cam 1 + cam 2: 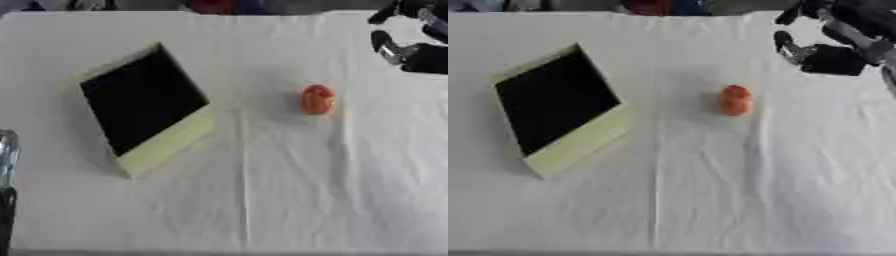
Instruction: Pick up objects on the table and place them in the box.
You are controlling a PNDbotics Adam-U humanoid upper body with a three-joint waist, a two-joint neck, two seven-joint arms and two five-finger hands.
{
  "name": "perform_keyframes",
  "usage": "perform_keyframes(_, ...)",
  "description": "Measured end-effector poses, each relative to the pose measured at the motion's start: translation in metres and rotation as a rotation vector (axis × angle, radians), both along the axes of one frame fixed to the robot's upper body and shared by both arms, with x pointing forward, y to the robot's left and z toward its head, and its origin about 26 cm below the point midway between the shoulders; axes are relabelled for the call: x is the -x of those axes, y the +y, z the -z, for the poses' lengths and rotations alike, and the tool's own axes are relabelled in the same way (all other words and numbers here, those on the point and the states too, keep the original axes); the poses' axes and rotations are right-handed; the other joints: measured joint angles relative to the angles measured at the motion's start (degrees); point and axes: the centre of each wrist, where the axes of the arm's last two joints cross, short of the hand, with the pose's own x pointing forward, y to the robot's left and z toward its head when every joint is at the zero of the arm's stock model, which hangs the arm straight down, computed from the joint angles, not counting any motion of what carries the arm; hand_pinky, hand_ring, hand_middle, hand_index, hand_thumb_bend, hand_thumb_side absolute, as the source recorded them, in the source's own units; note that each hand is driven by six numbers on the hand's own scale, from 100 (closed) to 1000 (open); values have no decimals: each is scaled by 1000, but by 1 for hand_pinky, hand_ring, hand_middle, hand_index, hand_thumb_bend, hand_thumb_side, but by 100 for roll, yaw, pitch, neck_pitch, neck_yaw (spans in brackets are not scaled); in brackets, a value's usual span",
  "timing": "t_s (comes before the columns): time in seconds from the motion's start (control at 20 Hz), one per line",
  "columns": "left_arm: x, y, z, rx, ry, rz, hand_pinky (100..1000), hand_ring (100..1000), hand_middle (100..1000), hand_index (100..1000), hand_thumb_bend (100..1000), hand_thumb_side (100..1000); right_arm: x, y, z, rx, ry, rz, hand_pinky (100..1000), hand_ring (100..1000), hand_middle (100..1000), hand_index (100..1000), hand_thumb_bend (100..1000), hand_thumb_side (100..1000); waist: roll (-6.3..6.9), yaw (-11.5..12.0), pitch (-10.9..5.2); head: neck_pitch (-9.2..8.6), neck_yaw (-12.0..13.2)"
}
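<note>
Left robot hand [7, 150] is seen idle at lower left, fingers unclear. Box [144, 107] is left open at centre-left of the tabletop [289, 190]; orange object [735, 100] lies well apart, centre-right. Right robot hand [815, 52] is held empty upper right, fingers part-curled, likely for approach.

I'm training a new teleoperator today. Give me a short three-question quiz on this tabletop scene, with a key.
1. True or false: the orange object already lies inside the box.
2. Which hand is nearer the orange object? A) left hand B) right hand
3. Fill in: the box's inside looks ___.

Key:
1. False; it sits on the white tablecloth, apart from the box.
2. B; the right hand hangs above the table's far right corner, holding nothing.
3. Black.
</note>
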Motion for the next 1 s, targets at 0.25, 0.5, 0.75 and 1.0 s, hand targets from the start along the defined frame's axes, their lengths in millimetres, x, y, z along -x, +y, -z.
perform_keyframes(0.25,0,0,0,-1,2,1,567,700,770,774,100,675,0,2,2,14,14,-21,879,860,741,836,100,953,0,-3,0,1,-4)
perform_keyframes(0.5,0,0,0,-2,3,2,568,700,770,774,100,675,-1,3,5,31,13,-35,881,863,747,850,100,965,0,-3,0,1,-16)
perform_keyframes(0.75,0,0,-1,-2,1,4,568,701,771,773,100,673,-3,10,12,82,35,-64,881,886,776,941,100,747,0,42,0,1,-45)
perform_keyframes(1.0,-1,-1,-2,-3,-3,8,568,701,771,771,100,674,-9,21,21,172,96,-81,892,887,809,977,100,624,3,74,0,1,-46)
